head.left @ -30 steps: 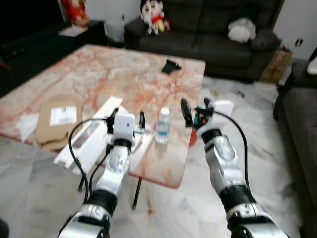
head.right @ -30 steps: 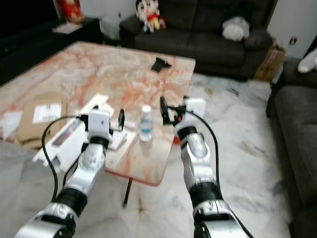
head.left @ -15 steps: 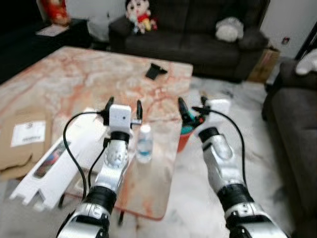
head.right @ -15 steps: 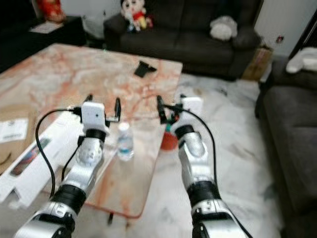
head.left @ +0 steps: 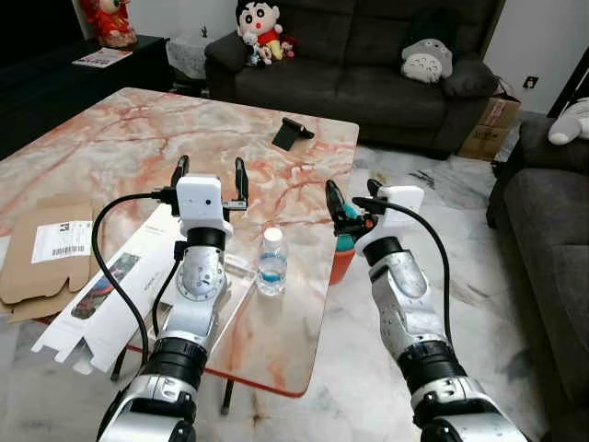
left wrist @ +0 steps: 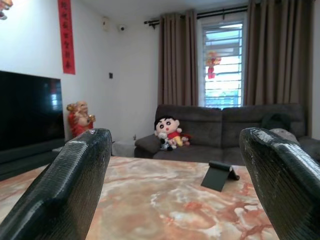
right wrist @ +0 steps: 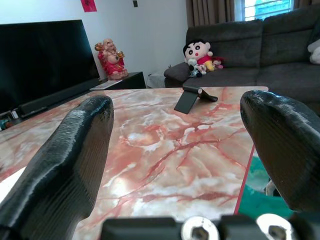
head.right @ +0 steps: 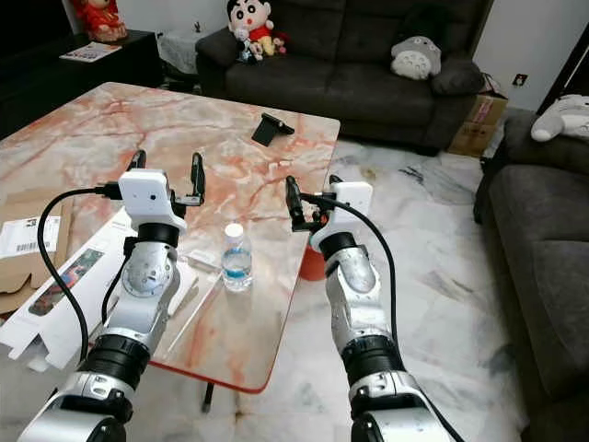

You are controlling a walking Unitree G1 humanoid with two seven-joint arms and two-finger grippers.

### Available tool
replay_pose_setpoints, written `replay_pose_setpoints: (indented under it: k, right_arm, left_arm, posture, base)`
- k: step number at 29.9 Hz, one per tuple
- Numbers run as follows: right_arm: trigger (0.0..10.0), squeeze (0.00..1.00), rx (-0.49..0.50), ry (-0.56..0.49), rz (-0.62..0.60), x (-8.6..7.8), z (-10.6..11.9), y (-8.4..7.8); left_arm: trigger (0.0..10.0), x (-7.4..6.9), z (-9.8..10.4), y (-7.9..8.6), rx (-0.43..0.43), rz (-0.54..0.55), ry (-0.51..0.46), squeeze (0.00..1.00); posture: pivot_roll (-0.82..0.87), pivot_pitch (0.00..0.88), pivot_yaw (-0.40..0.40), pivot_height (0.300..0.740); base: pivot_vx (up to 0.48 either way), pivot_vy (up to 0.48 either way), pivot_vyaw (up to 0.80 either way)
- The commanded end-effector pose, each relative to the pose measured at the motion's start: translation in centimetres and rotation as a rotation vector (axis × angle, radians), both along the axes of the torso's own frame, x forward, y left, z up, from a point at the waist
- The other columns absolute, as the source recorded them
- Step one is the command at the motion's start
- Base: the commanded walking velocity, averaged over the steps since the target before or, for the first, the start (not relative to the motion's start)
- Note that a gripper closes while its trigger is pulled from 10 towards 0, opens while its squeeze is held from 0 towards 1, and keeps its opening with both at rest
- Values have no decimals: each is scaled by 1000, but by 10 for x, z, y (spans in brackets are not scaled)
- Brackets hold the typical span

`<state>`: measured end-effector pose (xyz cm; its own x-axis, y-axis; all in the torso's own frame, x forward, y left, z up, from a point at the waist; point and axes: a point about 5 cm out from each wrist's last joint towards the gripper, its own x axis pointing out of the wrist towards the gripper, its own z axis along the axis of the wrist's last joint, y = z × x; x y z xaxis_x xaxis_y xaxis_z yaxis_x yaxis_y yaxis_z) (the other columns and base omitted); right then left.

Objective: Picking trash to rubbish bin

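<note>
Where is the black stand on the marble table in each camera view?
Left eye view: black stand at the far end of the table.
Right eye view: same far end.
Left wrist view: on the marble, before the sofa.
Right wrist view: likewise.
Shared landmark: plush doll behind it.

I have stepped in toward the table's [head.left: 304, 276] near edge and steadied, and only my left claw has risen, my left claw [head.left: 209, 170] now held above the water bottle [head.left: 271, 261] and my right claw [head.left: 350, 196] beyond the table's right edge.
</note>
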<state>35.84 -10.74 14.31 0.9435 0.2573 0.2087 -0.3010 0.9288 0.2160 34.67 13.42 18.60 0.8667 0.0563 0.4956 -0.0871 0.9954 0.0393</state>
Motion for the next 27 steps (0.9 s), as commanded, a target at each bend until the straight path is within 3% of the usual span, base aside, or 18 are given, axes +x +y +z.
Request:
replay_pose_setpoints:
  k: [1, 4, 6, 11, 13, 16, 19, 27]
  right_arm:
    - [10000, 0, 13, -13, -10, 2, 6, -4]
    - [10000, 0, 12, -13, -8, 0, 5, -4]
    - [10000, 0, 13, 1, -13, 0, 1, -6]
    - [10000, 0, -16, 62, -61, -1, -14, -16]
    - [10000, 0, -19, 73, -81, -1, -16, -20]
    - [10000, 0, 1, 70, -164, -3, -18, -38]
    - [10000, 0, -3, 74, -185, -6, -21, -44]
    - [10000, 0, -18, 113, -207, -6, -31, -43]
  left_arm:
    - [10000, 0, -6, 6, -16, 19, 36, 0]
    - [10000, -6, -35, 18, 14, 40, 157, 0]
    - [10000, -13, -43, 13, 72, -38, 177, 0]
    - [10000, -17, -35, -16, 108, -251, 166, 0]
    - [10000, -17, -33, -20, 98, -278, 167, 0]
    - [10000, -20, -17, -38, 140, -346, 93, 0]
    - [10000, -21, -1, -42, 166, -375, 44, 0]
    - [10000, -22, -19, -55, 223, -497, 161, 0]
  posture:
    - [125, 0, -61, 740]
    - [125, 0, -60, 740]
    - [127, 0, -64, 740]
    - [127, 0, -64, 740]
    - [127, 0, -64, 740]
    - [117, 0, -61, 740]
    - [121, 0, -63, 740]
    - [127, 0, -65, 740]
  base:
    - [0, 0, 0]
    - [0, 0, 0]
    - [0, 0, 0]
    - [0, 0, 0]
    - [0, 0, 0]
    - [0, 0, 0]
    - [0, 0, 0]
    - [0, 0, 0]
